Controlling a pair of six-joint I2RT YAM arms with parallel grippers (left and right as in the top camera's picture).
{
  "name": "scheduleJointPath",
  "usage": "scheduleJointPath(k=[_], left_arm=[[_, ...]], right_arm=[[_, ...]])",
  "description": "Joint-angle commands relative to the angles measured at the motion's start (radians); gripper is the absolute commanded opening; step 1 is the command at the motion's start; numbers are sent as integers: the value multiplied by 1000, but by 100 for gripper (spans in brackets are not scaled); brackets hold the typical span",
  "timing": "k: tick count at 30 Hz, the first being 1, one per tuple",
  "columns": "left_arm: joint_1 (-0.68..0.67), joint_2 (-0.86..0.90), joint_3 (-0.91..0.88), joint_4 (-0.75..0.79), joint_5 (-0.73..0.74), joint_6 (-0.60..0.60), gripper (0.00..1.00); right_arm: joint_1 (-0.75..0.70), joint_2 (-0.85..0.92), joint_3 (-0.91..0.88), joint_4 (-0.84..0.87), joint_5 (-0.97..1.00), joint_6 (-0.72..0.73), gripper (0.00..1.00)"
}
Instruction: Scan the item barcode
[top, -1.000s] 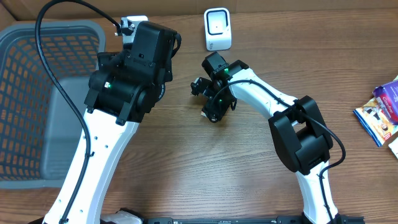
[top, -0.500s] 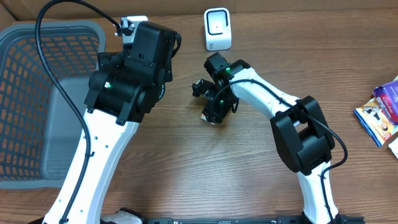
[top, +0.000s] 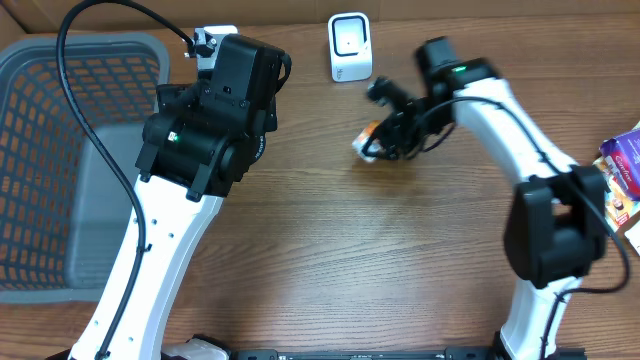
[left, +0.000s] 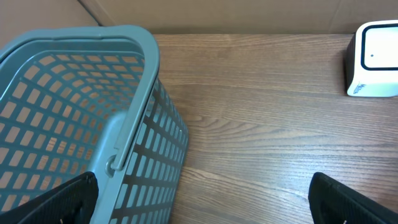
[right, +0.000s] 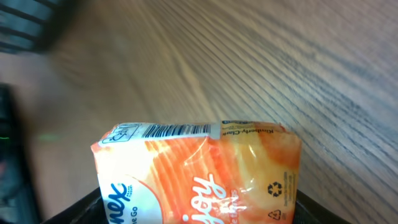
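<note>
The item is an orange tissue pack (right: 205, 171) with its barcode (right: 174, 130) along the top edge; my right gripper (right: 199, 214) is shut on it. From overhead, the right gripper (top: 385, 138) holds the pack (top: 366, 141) above the table, in front and slightly right of the white barcode scanner (top: 350, 47). My left gripper (left: 205, 202) stands open and holds nothing. It hovers beside the basket, with the scanner (left: 373, 59) at the upper right of the left wrist view.
A grey-blue mesh basket (top: 60, 150) fills the table's left side, its rim (left: 134, 118) just under the left gripper. Several packaged items (top: 615, 180) lie at the right edge. The left arm (top: 205, 130) rises over the centre-left.
My right arm has swung up and to the right with the tissue pack, from the table's middle to a spot nearer the scanner. The left arm has not moved.
</note>
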Motion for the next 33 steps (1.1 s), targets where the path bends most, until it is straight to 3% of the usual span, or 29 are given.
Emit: scheduleJointPath(k=[1,6,12,18,21,28,33], left_arm=[[4,8,-6,0,-13,19,100],[4,8,-6,0,-13,19,100],[4,8,-6,0,-13,19,100],[4,8,-6,0,-13,19,100],[4,8,-6,0,-13,19,100],[4,8,-6,0,-13,19,100],[4,8,-6,0,-13,19,100]], right_arm=[[-58,-98,-2,-33,-309,-160,69],[-126,-168,-2,-134,-527,-347,69],[-130,-228,-2,-273,-574,-627,70],[-130,-245,-2,-218,-676,-785,71],[-130,-245,-2,-120,-777,-784,81],[-129,-245,12,26,-831,-664,82],[-129,-245,12,26,-657,-477,89]])
